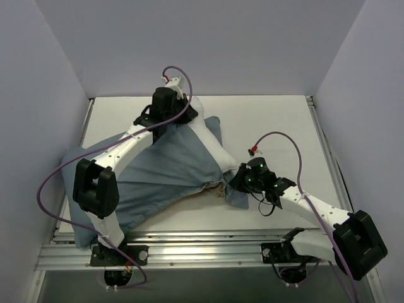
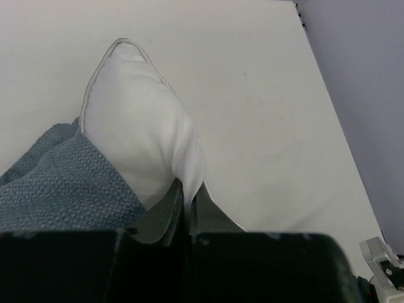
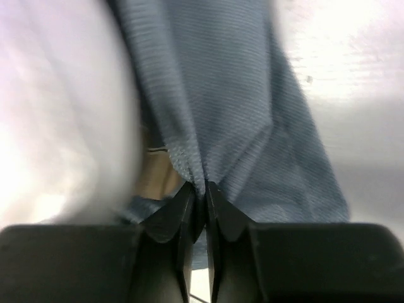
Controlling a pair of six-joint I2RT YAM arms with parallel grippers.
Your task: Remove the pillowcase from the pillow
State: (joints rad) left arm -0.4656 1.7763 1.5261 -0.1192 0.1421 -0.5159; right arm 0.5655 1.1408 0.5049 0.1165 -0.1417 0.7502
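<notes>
The grey-blue pillowcase point(image 1: 164, 173) lies across the table's left and middle, with the white pillow point(image 1: 207, 142) sticking out of it at the far side. My left gripper point(image 1: 165, 107) is shut on the pillow's white cloth point(image 2: 142, 136) near its exposed corner; the pillowcase's edge point(image 2: 57, 186) sits just to its left. My right gripper point(image 1: 245, 183) is shut on a fold of the pillowcase point(image 3: 221, 107) at its near right corner. A tan patch point(image 3: 154, 173) shows beside the pinch, and the blurred white pillow point(image 3: 57, 126) is on the left.
White enclosure walls point(image 1: 189, 44) stand at the back and both sides. Bare white tabletop point(image 1: 278, 120) lies to the right of the pillow. An aluminium rail point(image 1: 202, 243) runs along the near edge by the arm bases.
</notes>
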